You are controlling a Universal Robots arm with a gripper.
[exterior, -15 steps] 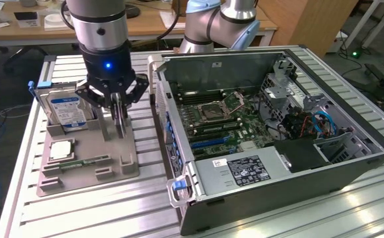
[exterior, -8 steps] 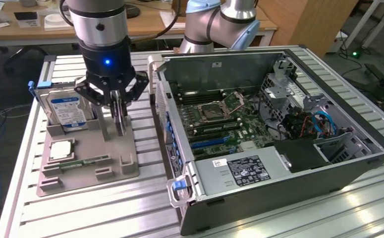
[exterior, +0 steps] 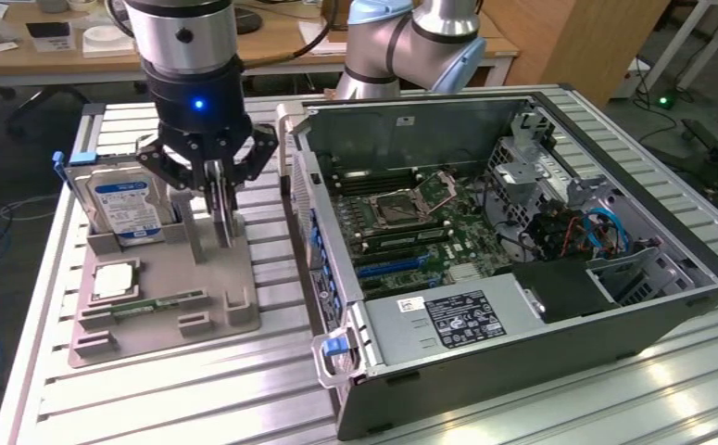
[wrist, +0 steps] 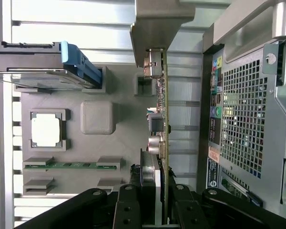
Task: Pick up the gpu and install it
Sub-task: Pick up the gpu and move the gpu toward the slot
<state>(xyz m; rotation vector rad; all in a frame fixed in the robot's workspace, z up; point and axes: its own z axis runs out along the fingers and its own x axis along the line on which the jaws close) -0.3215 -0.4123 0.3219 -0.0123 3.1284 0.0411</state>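
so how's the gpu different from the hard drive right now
The gpu is a thin green board; the hard drive is a thicker silver block with a blue label. The gripper clamps the gpu, while the hard drive stands untouched. Only the hard drive stands on edge in the gray holder.

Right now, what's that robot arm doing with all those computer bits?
The gripper is shut on the gpu, a thin green card held in the air over the grey parts holder. The card is not in the computer yet. The open computer case lies beside the holder, and a hard drive with a blue label stands in the holder.
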